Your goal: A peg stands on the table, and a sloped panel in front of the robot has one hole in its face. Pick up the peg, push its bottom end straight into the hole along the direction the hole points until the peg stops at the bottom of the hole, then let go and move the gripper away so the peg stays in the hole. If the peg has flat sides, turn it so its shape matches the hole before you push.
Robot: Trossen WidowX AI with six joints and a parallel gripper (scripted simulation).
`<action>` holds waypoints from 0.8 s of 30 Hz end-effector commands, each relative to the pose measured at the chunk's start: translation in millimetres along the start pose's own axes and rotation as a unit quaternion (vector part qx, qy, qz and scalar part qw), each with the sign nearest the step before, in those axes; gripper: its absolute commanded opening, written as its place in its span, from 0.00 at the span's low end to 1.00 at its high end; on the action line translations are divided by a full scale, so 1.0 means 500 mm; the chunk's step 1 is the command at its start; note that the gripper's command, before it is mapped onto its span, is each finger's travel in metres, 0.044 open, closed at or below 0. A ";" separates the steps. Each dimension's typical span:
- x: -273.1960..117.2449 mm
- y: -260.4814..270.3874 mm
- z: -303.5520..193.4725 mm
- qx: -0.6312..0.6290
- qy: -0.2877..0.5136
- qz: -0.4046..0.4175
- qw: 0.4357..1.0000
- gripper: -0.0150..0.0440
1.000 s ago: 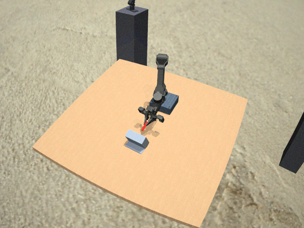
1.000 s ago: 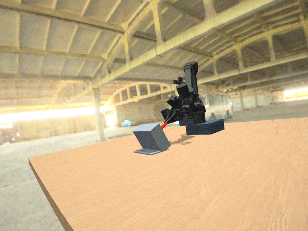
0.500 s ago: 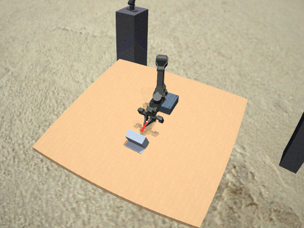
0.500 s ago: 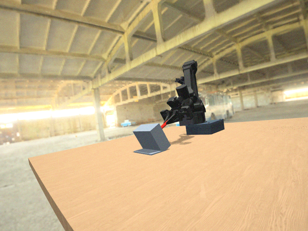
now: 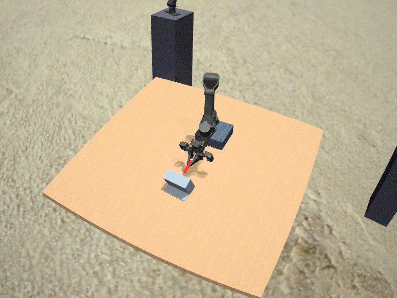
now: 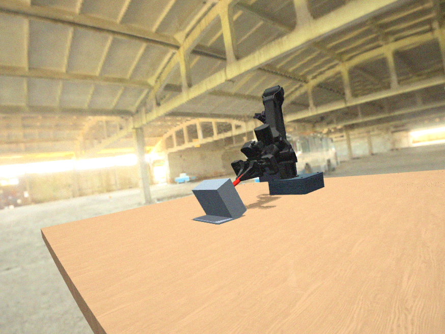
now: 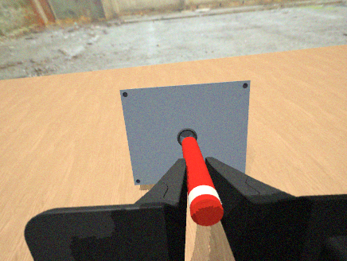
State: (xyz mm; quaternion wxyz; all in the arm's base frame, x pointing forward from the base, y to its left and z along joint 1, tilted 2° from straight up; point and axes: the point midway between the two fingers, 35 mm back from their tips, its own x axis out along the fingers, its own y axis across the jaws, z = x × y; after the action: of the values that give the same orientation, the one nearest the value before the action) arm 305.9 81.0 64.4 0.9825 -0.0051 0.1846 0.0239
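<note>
Pinching a red peg [image 5: 187,167] [image 6: 235,182] [image 7: 196,169] firmly in the gripper [image 5: 189,164] [image 6: 240,178] [image 7: 195,164], with a white band [image 5: 191,159] [image 7: 204,192] near its upper end. Sloping down toward the tilted panel [image 5: 178,179] [image 6: 219,201] [image 7: 155,119], off the table [image 5: 224,224] [image 6: 269,269] [image 7: 60,139], with the lower end overlapping the bottom rim of the round hole [image 7: 186,133] in the wrist view. Cannot tell whether just touching the mouth or slightly inside; mostly outside, in any case. Facing the arm with that face, marked by dark dots near its corners; resting on a thin foot plate [image 5: 176,191] [image 6: 212,219] on the far side. Mounted behind the gripper on a dark blue block [image 5: 222,137] [image 6: 294,185], well apart from the panel. Surrounded farther out, beyond the table, by a tall dark pillar [image 5: 163,47] with a small black device [image 5: 172,9] on top, and by another pillar [image 5: 383,198] at the opposite side. Parked in the hall behind: a pale bus [image 6: 317,152] and a small blue car [image 6: 183,178], both blurred.
</note>
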 end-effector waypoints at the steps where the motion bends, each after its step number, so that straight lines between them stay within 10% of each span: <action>1: 0.001 0.000 -0.007 -0.004 0.005 0.001 1.000 0.25; 24: 0.037 -0.002 -0.006 0.002 0.002 0.000 1.000 0.25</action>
State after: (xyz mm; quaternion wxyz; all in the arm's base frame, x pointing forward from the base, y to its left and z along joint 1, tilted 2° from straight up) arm 323.2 80.9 54.5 0.9822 -0.0029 0.1864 0.0235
